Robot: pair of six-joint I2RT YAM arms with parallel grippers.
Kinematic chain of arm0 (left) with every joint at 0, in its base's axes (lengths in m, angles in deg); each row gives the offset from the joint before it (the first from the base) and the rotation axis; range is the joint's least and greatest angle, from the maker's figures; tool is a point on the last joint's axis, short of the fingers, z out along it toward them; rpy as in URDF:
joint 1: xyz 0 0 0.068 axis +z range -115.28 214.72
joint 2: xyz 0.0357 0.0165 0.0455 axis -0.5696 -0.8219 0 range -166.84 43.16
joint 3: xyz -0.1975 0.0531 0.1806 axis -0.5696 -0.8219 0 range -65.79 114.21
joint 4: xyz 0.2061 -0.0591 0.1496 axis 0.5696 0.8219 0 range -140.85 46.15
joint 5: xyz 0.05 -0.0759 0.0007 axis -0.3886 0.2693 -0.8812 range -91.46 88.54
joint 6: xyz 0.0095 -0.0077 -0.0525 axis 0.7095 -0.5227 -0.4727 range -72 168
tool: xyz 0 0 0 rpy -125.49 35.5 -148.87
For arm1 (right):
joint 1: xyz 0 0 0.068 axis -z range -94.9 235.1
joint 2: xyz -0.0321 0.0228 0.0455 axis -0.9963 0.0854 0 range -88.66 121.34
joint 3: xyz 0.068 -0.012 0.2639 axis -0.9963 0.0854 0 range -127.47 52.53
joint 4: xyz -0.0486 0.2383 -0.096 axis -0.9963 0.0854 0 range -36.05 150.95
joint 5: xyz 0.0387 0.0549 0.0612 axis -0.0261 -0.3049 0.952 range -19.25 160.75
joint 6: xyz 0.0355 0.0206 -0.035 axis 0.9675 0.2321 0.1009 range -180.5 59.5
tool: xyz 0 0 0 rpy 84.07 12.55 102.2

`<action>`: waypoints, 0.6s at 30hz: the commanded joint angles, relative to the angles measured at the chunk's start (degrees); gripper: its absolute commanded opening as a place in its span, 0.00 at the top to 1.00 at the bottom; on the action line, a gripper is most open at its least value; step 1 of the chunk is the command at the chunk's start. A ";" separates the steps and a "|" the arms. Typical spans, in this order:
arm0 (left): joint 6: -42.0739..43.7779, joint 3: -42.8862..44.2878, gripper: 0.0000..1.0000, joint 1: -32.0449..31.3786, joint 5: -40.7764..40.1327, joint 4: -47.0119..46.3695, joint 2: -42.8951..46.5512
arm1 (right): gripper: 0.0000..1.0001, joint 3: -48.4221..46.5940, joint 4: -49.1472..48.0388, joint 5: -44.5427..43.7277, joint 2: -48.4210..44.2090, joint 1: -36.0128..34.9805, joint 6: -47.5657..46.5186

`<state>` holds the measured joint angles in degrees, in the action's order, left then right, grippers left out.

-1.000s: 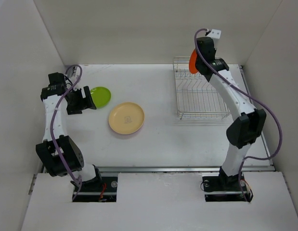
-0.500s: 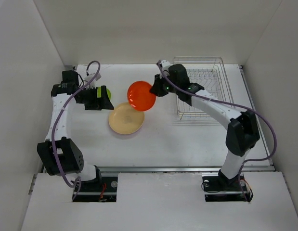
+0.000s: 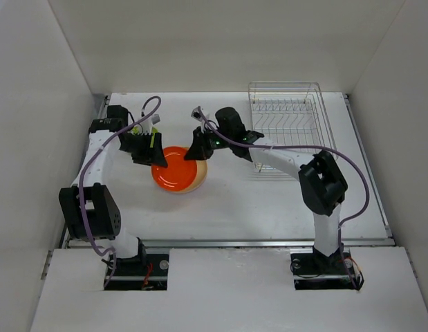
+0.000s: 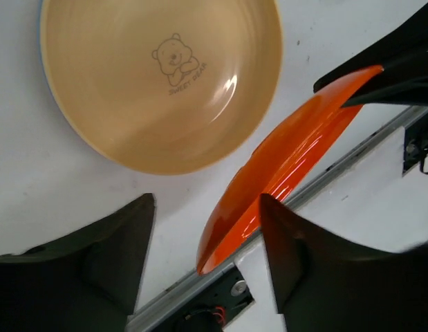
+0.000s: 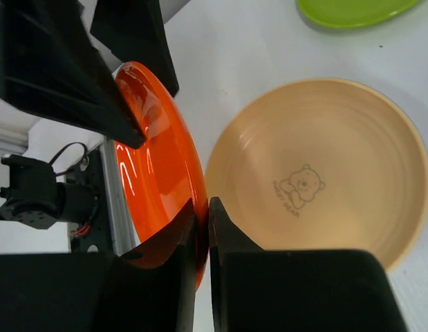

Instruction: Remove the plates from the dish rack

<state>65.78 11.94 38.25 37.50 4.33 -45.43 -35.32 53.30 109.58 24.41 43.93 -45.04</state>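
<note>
My right gripper (image 3: 197, 149) (image 5: 202, 206) is shut on the rim of the orange plate (image 3: 172, 169) (image 5: 157, 173) and holds it low over the cream-yellow plate (image 3: 198, 180) (image 5: 317, 173). My left gripper (image 3: 151, 150) (image 4: 207, 200) is open. Its fingers straddle the opposite rim of the orange plate (image 4: 290, 155) without closing on it. The cream-yellow plate (image 4: 158, 76) lies flat on the table and has a bear print. The lime green plate (image 5: 352, 10) lies flat beyond it. The silver wire dish rack (image 3: 286, 128) holds no plates that I can see. I see no pink plate.
A thin blue rim (image 4: 45, 76) shows under the left edge of the cream-yellow plate. The dish rack stands at the back right of the white table (image 3: 255, 200). White walls close in the sides and the back.
My right arm has carried the orange plate from above the rack leftward and down over the cream-yellow plate. My left gripper has moved right from the lime green plate to the orange plate's rim.
</note>
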 commanded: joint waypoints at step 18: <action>-8.53 5.66 1.00 5.94 -3.72 -2.87 -0.25 | 0.14 -8.12 5.29 -19.37 -2.40 1.35 3.60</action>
<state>62.41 12.86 40.63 35.31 4.57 -45.68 -40.13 55.34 101.80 26.47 44.17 -42.70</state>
